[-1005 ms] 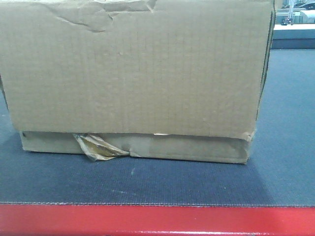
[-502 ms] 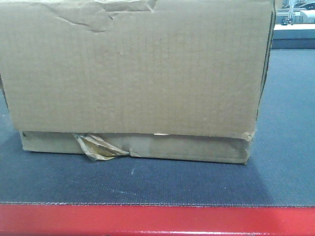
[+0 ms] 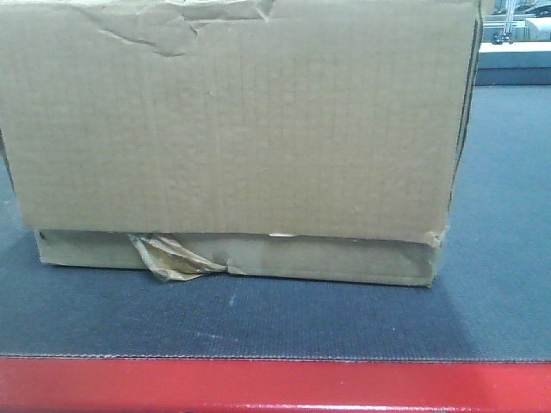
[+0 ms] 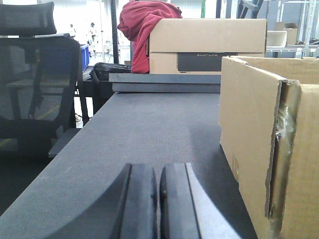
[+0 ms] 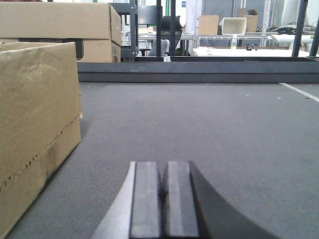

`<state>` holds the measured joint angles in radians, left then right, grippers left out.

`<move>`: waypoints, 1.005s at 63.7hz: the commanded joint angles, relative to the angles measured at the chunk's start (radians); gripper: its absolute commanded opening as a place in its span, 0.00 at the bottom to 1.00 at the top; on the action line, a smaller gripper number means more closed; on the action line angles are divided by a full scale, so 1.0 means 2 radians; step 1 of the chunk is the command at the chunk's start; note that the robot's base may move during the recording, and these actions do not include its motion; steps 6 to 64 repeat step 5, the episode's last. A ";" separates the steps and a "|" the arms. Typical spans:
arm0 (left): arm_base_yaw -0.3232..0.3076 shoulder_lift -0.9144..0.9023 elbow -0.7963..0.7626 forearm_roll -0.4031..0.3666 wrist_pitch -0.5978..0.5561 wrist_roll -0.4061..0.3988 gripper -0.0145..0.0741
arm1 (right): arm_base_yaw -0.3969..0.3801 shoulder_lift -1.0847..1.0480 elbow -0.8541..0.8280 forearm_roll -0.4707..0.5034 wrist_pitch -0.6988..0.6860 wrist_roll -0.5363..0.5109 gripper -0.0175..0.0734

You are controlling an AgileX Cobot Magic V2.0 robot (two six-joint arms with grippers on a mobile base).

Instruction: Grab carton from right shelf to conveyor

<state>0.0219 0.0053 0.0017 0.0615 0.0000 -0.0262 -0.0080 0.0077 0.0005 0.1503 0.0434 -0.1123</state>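
Carton (image 3: 232, 129) sits on the conveyor (image 3: 258, 318) between two clenched, empty claws — right of the left claw (image 4: 159, 199), left of the right claw (image 5: 164, 199). Risk, I judge: a retreating arm clips it, skewing it.

- A black mesh office chair (image 4: 35, 79) is standing at 9 o'clock in the left wrist view, bright daylight coming in behind it.
- A red garment (image 4: 144, 25) is draping over stacked cardboard boxes (image 4: 207, 45) at 12 o'clock.
- In the right wrist view, metal racking (image 5: 229, 37) is carrying a white bin (image 5: 234, 25) at 1 o'clock.
- Another dark chair (image 5: 167, 32) is sitting at 12 o'clock.
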 commanded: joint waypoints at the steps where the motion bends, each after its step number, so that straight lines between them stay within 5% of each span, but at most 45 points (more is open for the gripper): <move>1: 0.003 -0.003 -0.001 -0.003 -0.010 0.001 0.19 | 0.001 -0.004 0.000 -0.003 -0.011 -0.004 0.11; 64: 0.003 -0.003 -0.001 -0.003 -0.010 0.001 0.19 | 0.001 -0.004 0.000 -0.003 -0.011 -0.004 0.11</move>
